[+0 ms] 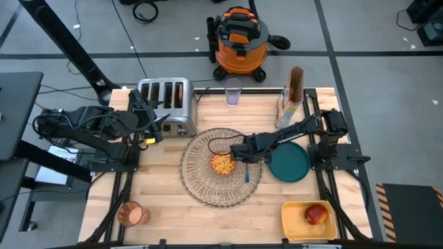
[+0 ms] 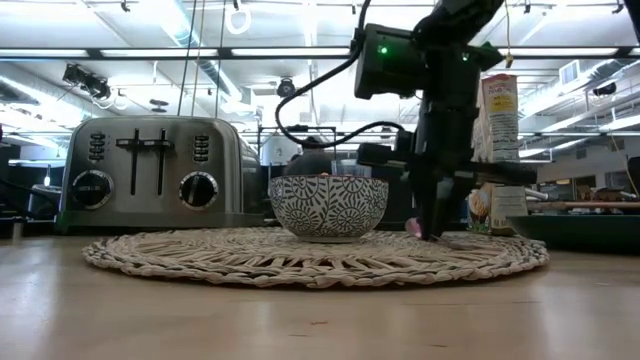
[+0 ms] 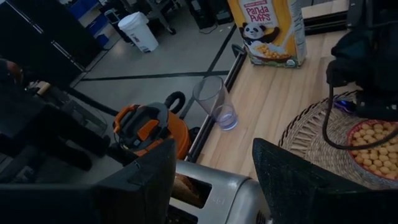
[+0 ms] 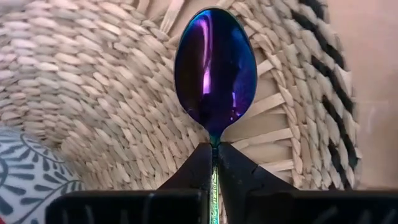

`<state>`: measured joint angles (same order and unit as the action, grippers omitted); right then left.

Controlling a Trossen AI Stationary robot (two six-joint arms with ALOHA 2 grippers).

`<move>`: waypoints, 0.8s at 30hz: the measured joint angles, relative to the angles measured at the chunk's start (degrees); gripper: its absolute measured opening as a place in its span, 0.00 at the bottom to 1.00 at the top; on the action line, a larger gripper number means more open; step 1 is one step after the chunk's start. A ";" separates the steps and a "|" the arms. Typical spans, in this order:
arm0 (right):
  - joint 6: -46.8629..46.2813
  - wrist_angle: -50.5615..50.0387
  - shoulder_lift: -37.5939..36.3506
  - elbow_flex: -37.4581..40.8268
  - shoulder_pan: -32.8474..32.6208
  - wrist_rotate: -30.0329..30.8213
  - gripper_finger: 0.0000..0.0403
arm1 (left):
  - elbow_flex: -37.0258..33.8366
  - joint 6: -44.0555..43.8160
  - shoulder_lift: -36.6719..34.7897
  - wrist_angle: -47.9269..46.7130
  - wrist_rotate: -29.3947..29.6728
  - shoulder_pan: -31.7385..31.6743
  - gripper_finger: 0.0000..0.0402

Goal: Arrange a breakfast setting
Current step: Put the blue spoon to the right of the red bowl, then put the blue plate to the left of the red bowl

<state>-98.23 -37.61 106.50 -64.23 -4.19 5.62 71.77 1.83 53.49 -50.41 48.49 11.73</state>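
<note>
Right arm's reaching across the woven placemat (image 1: 201,181) now, its pincer (image 4: 213,163) clamped tight on the neck of the iridescent blue spoon (image 4: 215,74). The spoon's bowl hangs just above the straw weave, right beside the patterned bowl of cereal (image 2: 328,207), which sits at the mat's centre. So this looks like the spoon-laying step: next it needs to lower the last bit, lay the spoon flat beside the bowl without nudging it, then open up and lift clear. The teal plate (image 1: 291,164) waits just off the mat's edge, the apple (image 1: 315,214) is in its yellow tub (image 1: 293,216), and the amber cup (image 1: 131,214) stands well apart at the near corner of the surface. Left pincer (image 3: 211,180) hovers spread open over the toaster (image 1: 167,104), where a slice of toast (image 3: 186,188) shows in a slot.
</note>
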 joint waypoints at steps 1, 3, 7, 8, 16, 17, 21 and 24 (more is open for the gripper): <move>0.46 0.49 0.40 -0.07 -0.21 0.11 0.07 | 0.00 0.02 0.00 -0.02 0.00 0.00 0.54; 0.62 1.48 0.87 -0.15 -0.42 0.12 0.09 | 0.00 0.03 0.00 -0.02 0.00 0.00 0.54; -0.14 1.08 0.60 -0.11 -0.85 2.04 0.13 | 0.00 0.20 0.00 0.00 -0.75 0.00 0.54; -0.13 0.73 0.58 -0.11 -0.85 2.12 0.15 | 0.00 0.28 0.00 0.00 -0.94 0.00 0.54; -0.75 0.02 0.16 -0.05 -0.96 0.55 0.23 | 0.00 0.26 -0.14 0.01 -1.00 0.02 0.54; -0.74 -0.40 0.09 -0.08 -0.96 0.31 0.24 | 0.00 0.26 -0.37 -0.13 -1.25 0.04 0.54; 0.25 -5.38 -1.53 -1.92 -0.98 0.60 0.29 | 1.65 -1.61 -1.73 -1.32 -5.37 0.07 0.54; 0.13 -12.58 -2.84 -4.93 -0.96 1.00 0.32 | 3.66 -2.98 -3.18 -1.28 -9.90 0.07 0.54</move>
<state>-98.10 -50.20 103.66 -69.16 -5.15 6.61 75.43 -1.16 50.32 -51.70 38.59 11.79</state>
